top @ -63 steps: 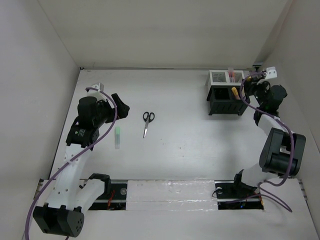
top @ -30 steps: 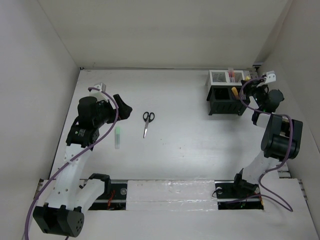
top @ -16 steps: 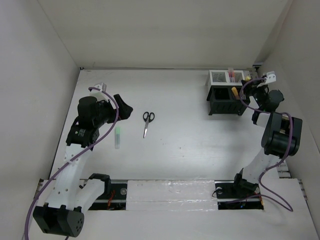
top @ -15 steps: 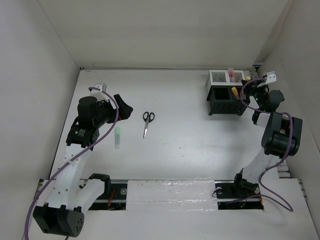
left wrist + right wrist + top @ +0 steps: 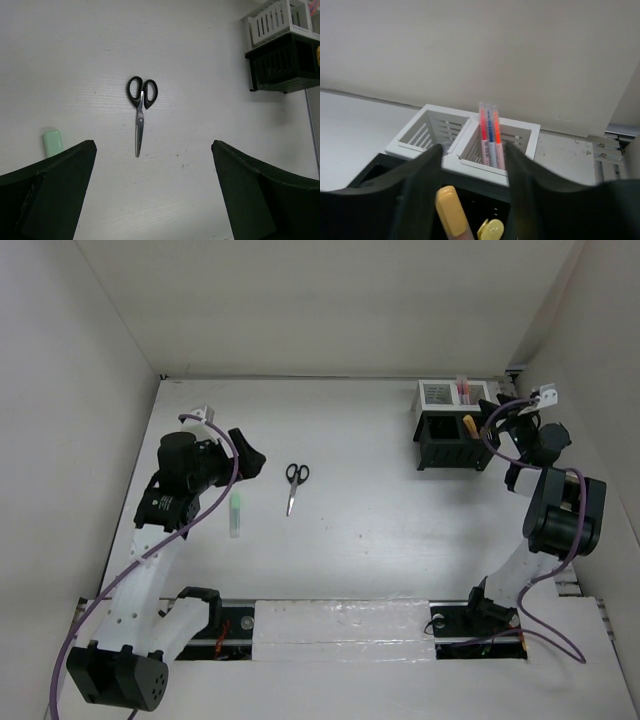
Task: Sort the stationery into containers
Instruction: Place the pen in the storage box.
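- From above: left claw [image 5: 245,454] spread wide and holding nothing, poised over the table [image 5: 360,540] to the left of the scissors [image 5: 294,485].
- Scissors flat on the table left of centre, black handles toward the far wall, blades together and pointing to the near edge.
- Green highlighter [image 5: 236,512] flat on the table, near the scissors on their left but apart from them, just nearer the arm bases than the left claw.
- Black organiser [image 5: 450,447] at the far right, white box [image 5: 438,393] touching its far side.
- Right claw [image 5: 497,412] at the organiser's right edge, its opening too small to judge from here.
- Thin pens [image 5: 463,387] upright in the right compartment of the white box, yellow highlighter [image 5: 468,425] standing in the black organiser.
- Left wrist view: both dark fingers [image 5: 50,195] far apart at the lower corners, only bare table between them. Scissors further ahead, green highlighter just beside the left finger, organiser and white box at the upper right.
- Right wrist view: fingers [image 5: 415,195] parted partway, nothing clamped.
- Yellow highlighter upright in the black compartment below, close against the left finger and clear of the right one, a small gold round piece [image 5: 490,231] just beside it.
- Three pens, red, bluish-grey and orange, side by side in the right-hand white compartment, the left-hand one showing only its slotted walls.
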Robot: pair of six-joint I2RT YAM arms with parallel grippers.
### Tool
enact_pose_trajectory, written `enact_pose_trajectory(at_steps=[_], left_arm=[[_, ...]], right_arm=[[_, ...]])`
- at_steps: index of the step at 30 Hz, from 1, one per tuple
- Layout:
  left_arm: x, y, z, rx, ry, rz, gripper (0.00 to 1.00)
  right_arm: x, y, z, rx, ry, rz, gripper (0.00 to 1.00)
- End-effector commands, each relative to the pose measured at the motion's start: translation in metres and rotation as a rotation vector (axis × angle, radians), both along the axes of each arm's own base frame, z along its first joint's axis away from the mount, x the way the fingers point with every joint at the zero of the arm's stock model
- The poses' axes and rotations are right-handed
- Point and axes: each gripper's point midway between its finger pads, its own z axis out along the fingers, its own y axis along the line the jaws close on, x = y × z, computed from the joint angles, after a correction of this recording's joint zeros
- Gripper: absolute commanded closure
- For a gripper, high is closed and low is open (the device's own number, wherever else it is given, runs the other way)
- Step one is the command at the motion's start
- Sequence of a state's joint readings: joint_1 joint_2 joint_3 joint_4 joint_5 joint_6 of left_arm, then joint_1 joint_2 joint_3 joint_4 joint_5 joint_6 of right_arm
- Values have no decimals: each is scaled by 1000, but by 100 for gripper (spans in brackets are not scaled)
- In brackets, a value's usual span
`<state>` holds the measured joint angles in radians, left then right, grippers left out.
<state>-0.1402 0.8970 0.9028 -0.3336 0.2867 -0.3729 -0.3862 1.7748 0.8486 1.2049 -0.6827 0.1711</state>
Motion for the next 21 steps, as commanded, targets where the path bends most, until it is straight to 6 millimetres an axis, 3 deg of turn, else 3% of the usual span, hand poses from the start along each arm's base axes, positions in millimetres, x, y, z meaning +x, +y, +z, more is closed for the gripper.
enact_pose_trajectory(at_steps=[1, 2, 4, 5, 8, 9, 10, 11, 12, 13, 15, 16, 21], left_arm=[[6, 11, 2, 31, -20, 62, 0], [8, 15, -4, 39, 3, 93, 0], [11, 24, -8, 55, 24, 148, 0], [14, 34, -10, 71, 44, 212, 0], [17, 56, -19, 119, 93, 346, 0], [16, 61, -21, 119, 102, 383, 0], [18, 64, -25, 126, 115, 406, 0], [18, 67, -34, 145, 146, 416, 0], [18, 68, -40, 151, 170, 427, 0], [20, 68, -45, 157, 187, 427, 0], [25, 65, -62, 175, 253, 414, 0], [26, 65, -69, 183, 276, 412, 0], [28, 63, -113, 239, 444, 394, 0]], right_arm=[[-21, 12, 62, -25, -164, 53, 37], [-21, 23, 66, -24, -167, 74, 0], [-21, 37, 90, -53, -186, 97, 0], [-19, 45, 87, -53, -146, 110, 0], [-16, 80, 116, -99, -160, 97, 0], [-12, 105, 106, -86, -85, 115, 0], [-13, 118, 126, -106, -97, 118, 0], [-12, 131, 129, -146, -89, 112, 0], [-11, 145, 111, -155, 19, 114, 0], [-13, 178, 127, -163, 13, 114, 0], [-20, 208, 123, -202, 57, 112, 0], [-32, 236, 115, -206, 96, 133, 0], [-74, 285, 89, -173, 151, 244, 0]])
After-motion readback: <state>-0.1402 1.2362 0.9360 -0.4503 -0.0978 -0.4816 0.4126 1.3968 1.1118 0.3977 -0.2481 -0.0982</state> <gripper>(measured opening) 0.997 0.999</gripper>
